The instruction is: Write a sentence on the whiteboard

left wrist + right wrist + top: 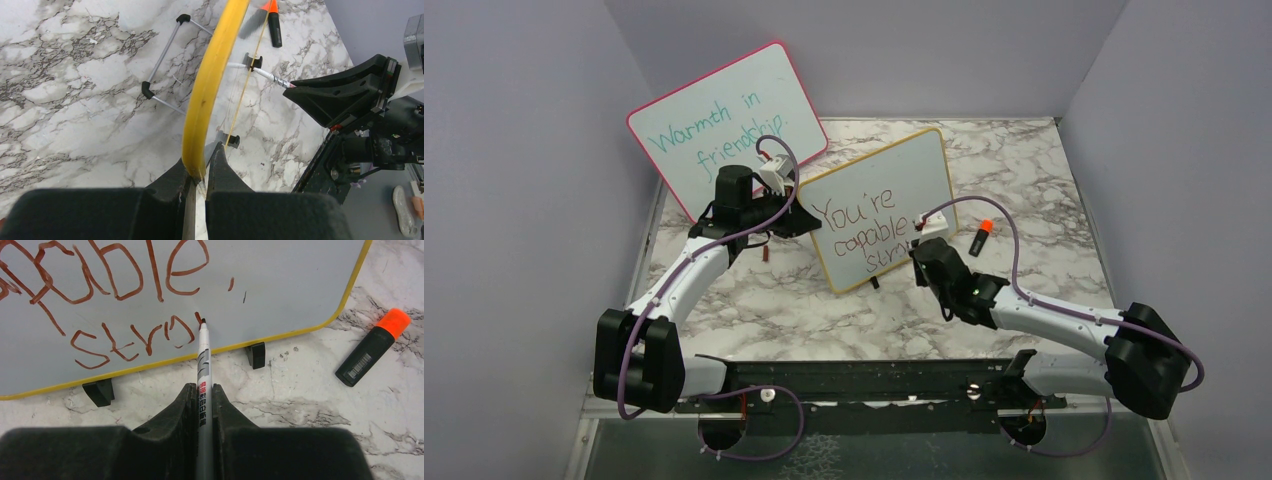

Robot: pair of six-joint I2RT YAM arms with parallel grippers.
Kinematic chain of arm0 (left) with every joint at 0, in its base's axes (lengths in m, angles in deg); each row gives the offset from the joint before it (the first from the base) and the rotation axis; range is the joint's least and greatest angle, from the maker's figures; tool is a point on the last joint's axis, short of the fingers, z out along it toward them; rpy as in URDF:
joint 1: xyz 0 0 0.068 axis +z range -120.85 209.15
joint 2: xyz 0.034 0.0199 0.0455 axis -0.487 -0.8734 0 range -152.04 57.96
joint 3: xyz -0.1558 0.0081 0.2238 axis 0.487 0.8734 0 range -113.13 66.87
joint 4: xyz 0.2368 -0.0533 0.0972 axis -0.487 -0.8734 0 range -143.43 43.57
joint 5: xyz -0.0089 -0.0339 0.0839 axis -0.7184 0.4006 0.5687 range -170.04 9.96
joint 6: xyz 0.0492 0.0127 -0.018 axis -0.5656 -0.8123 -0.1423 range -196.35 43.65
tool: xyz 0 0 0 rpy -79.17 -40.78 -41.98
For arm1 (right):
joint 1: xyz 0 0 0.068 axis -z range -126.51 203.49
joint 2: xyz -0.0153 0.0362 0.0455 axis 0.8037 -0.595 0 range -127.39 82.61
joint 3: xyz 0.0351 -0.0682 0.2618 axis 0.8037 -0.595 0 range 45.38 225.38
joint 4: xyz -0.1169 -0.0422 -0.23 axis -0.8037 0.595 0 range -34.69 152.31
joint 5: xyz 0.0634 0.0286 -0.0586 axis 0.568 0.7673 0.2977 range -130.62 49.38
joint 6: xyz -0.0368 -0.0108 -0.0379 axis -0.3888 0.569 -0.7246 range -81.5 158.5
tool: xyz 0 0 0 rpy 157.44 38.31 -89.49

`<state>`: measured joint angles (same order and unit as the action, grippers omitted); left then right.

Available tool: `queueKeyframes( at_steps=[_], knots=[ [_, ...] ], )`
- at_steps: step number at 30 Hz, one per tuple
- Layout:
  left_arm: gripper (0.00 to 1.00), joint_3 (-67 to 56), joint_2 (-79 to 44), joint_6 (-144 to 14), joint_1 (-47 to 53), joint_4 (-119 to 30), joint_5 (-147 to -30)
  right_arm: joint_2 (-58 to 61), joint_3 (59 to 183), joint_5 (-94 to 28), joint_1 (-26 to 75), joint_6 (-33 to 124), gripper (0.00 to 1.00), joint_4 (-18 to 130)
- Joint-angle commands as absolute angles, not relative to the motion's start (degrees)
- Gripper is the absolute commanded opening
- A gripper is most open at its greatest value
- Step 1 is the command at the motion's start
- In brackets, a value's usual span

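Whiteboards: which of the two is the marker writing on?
The yellow-framed board with red-brown letters: the marker in the right claw touches it, and the left claw grips its edge. The pink-framed board with teal writing stands behind.

Left arm: white shell links, boxy black joint housings at shoulder and wrist. Right arm: same white-and-black build, small green light on black wrist block. Purple cable runs along each arm in loose loops, more loops below black base rail. White camera mount at each wrist. Left gripper, right gripper: matte black fingers, broad at root, tapering to narrow wedge tips.
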<state>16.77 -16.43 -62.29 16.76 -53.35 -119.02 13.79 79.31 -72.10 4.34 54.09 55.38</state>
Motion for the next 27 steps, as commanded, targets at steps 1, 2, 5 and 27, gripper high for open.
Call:
queueKeyframes(
  at_steps=[1, 2, 5, 27],
  knots=[
    [0.0, 18.5, -18.8, -71.9, 18.4, -61.2, -102.3, 14.5, 80.3, -74.0, 5.0, 53.5, 0.01, 51.3],
    [0.0, 18.5, -18.8, -71.9, 18.4, -61.2, -102.2, 14.5, 80.3, -74.0, 5.2, 53.5, 0.01, 51.3],
    [0.0, 18.5, -18.8, -72.0, 18.4, -61.2, -102.1, 14.3, 80.5, -74.4, 5.5, 54.0, 0.01, 52.3],
    [0.0, 18.4, -18.7, -71.9, 18.4, -61.5, -101.6, 13.7, 79.9, -71.7, 6.2, 60.0, 0.01, 60.6]
  ],
)
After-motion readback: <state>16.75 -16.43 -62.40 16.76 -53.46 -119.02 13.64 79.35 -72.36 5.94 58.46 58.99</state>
